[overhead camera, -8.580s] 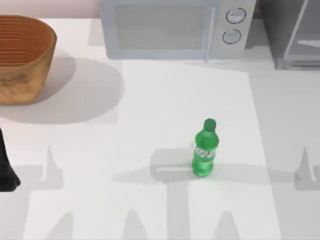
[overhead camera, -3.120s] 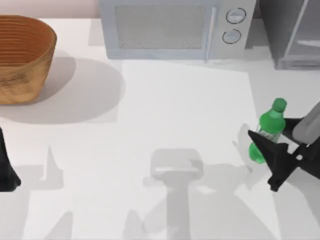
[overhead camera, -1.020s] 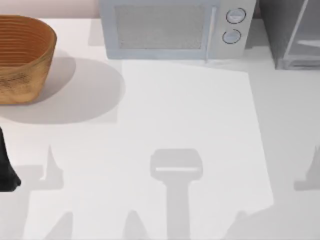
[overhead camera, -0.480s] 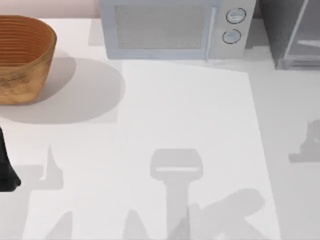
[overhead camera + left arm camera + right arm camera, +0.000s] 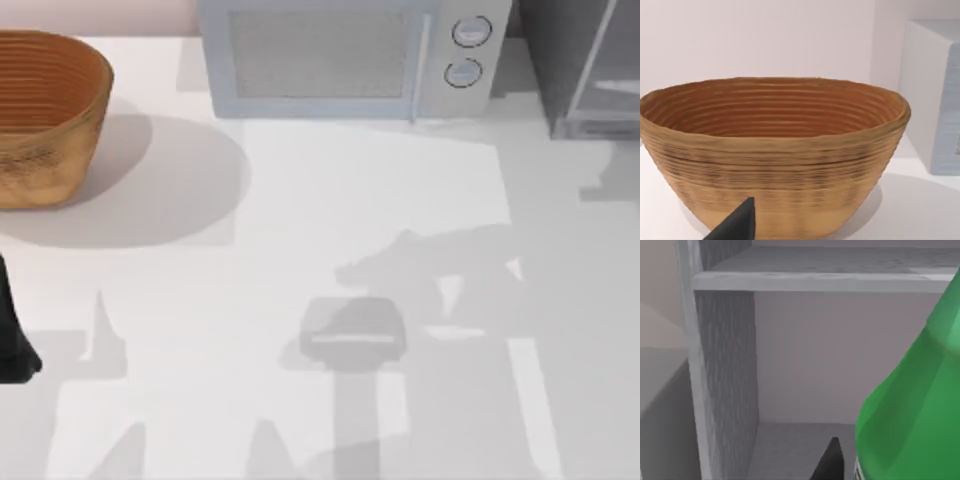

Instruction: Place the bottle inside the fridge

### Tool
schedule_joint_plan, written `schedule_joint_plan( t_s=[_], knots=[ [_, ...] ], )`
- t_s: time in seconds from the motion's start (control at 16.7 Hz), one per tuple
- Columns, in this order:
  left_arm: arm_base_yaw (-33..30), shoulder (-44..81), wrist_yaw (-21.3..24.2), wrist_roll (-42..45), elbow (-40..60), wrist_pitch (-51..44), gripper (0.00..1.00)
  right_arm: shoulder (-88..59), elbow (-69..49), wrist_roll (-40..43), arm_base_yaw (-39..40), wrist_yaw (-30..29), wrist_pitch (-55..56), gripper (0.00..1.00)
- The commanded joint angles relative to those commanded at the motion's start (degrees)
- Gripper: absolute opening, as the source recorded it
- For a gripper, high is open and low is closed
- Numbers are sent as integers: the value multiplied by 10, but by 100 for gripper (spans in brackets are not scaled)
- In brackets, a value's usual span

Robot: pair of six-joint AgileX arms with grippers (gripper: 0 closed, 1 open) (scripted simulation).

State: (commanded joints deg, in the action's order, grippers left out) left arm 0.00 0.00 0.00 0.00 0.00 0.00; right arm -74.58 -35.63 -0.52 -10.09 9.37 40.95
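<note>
white table point(image 5: 300, 200) with basket point(image 5: 45, 110) and microwave point(image 5: 340, 60); left gripper point(image 5: 735, 227) parked by the basket, fingers cannot tell; right gripper point(image 5: 830, 460) carries the bottle point(image 5: 912, 405), grip likely but pinch hidden; fridge point(image 5: 725, 370) shelf just ahead of the fingers; ease bottle straight in, upright, clear of the frame; bottle translucent green, smooth.

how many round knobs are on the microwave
2. Both sit on the control panel at the right end of the microwave, one above the other: the upper knob and the lower knob. No others show in the top view.
</note>
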Motion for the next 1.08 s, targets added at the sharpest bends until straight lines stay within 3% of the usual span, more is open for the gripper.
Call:
schedule_joint_plan(
  t_s=[0.24,0.48,1.08],
  knots=[
    [0,0,0,0,0,0,100,-246,-103,-1,-30,27,119,1],
    [0,0,0,0,0,0,100,-403,-177,-3,-50,47,203,1],
    [0,0,0,0,0,0,100,-469,-212,-4,-55,54,232,1]
  ],
)
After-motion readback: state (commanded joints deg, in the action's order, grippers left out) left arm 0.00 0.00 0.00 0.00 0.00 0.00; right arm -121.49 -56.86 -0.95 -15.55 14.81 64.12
